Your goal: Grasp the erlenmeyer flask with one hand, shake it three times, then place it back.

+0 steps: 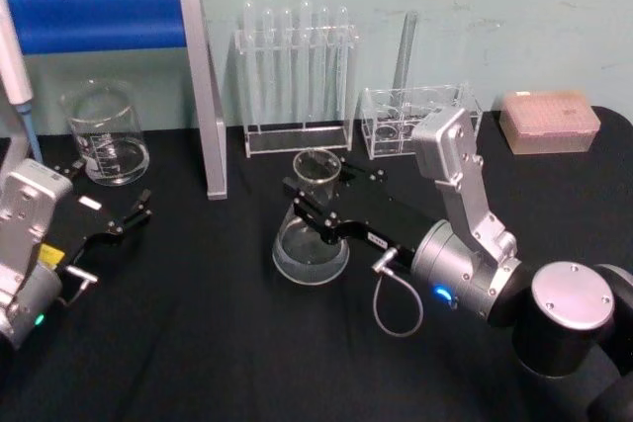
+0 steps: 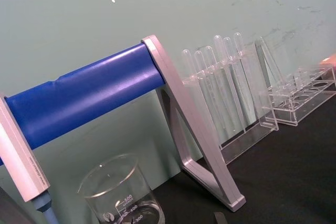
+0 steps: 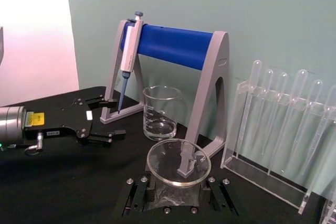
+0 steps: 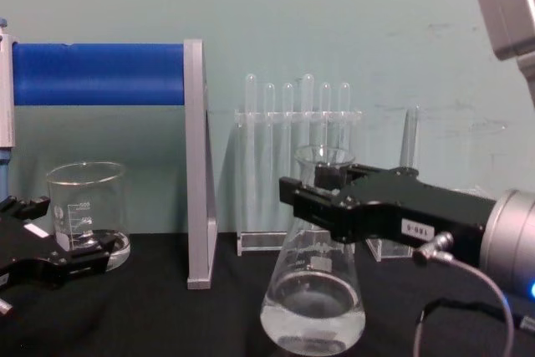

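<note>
- The left gripper [image 1: 104,195] is parked well to the left of the right gripper [image 1: 307,200]. Its fingers are spread and empty, near the beaker [image 1: 107,135].
- The erlenmeyer flask [image 1: 310,249] is upright between the right gripper's fingers, its base apparently off the table. They seem closed on its narrow neck just under the flared rim, which should stop slipping.
- A low clear rack [image 1: 420,126] stands just behind the right gripper's wrist, so shaking likely needs this lift.

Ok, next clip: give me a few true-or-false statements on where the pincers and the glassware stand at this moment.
1. The right pincer grips the erlenmeyer flask at its neck. True.
2. The flask is empty. False: clear liquid sits in its base.
3. The left pincer holds the beaker. False: it is open, beside the beaker, not around it.
4. Test tubes stand in the rack behind the flask. True.
</note>
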Robot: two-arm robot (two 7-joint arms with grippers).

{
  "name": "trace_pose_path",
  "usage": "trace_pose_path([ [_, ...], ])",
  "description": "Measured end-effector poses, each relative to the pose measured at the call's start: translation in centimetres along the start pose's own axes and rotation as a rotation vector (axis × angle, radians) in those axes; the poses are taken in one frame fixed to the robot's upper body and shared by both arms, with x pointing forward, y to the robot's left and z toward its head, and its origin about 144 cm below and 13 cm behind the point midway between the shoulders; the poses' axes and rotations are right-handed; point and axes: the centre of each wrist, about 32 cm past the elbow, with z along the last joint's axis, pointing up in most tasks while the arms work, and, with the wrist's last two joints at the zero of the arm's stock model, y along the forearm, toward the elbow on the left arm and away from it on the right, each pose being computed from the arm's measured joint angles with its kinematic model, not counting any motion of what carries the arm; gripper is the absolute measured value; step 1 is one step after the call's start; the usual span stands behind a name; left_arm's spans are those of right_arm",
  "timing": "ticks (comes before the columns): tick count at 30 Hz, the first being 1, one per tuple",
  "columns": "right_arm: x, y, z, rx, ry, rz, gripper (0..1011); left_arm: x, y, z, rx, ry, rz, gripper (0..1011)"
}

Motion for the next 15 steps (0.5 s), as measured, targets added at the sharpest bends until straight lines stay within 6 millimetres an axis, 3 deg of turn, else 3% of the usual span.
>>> trace_pose_path([
  [15,-0.5,-0.1,-1.8,-0.01,-0.02,0.016,450,0.0,0.0,0.0,0.0,0.0,0.0,1001],
])
